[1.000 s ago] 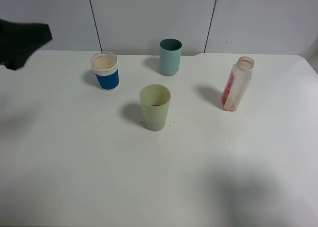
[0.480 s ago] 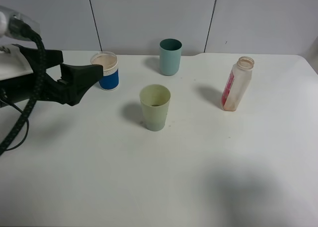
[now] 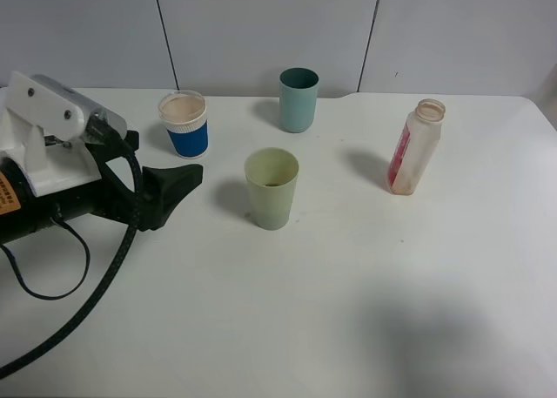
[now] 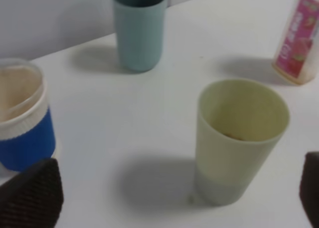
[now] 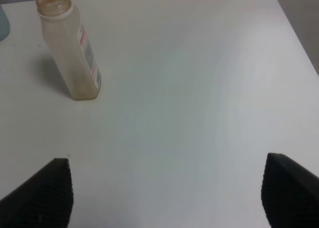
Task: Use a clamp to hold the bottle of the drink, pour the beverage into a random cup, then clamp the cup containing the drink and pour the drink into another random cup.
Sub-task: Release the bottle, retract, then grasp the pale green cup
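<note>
The pale yellow-green cup stands mid-table with a thin brownish beverage at its bottom. My left gripper lies just left of it, open, its fingers spread wide; in the left wrist view the cup sits ahead of the gap, untouched. The blue-and-white cup stands behind the left gripper. At the right stands the bottle, upright, capless and nearly empty. My right gripper is open above bare table, short of the bottle, and out of the exterior view.
A teal tumbler stands at the back centre, also seen as the teal tumbler in the left wrist view. The left arm's black cable trails over the table's front left. The table's right edge runs well to the right of the bottle.
The left arm has come in from the far left and dropped down, its open fingers now pointing at the yellow-green cup. Cups and bottle have not moved.
</note>
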Action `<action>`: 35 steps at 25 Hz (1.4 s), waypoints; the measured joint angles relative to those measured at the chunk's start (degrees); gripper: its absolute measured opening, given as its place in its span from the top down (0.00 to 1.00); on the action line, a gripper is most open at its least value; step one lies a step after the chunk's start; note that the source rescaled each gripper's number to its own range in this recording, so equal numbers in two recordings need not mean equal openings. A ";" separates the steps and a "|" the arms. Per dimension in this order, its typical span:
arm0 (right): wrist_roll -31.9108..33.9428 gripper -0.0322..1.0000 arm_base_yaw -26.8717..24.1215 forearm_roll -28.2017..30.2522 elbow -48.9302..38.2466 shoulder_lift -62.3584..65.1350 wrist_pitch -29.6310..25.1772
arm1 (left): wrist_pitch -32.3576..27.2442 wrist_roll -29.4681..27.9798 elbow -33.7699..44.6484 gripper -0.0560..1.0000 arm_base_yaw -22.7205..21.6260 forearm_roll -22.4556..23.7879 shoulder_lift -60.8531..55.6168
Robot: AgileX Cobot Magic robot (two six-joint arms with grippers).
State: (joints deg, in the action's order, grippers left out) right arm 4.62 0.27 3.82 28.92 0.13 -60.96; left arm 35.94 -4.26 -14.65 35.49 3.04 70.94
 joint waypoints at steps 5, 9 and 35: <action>0.00 0.39 0.00 0.00 0.00 0.00 0.00 | 6.58 -0.29 0.00 0.00 0.00 2.22 5.18; 0.00 0.39 0.00 0.00 0.00 0.00 0.00 | 11.32 -0.42 0.14 0.00 0.00 2.47 10.22; 0.00 0.39 0.00 0.00 0.00 0.00 0.00 | 32.95 -2.55 2.62 0.01 0.00 6.42 32.98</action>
State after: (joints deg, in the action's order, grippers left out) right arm 4.62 0.27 3.82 28.92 0.13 -60.96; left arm 68.89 -6.81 -12.02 35.49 9.46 103.92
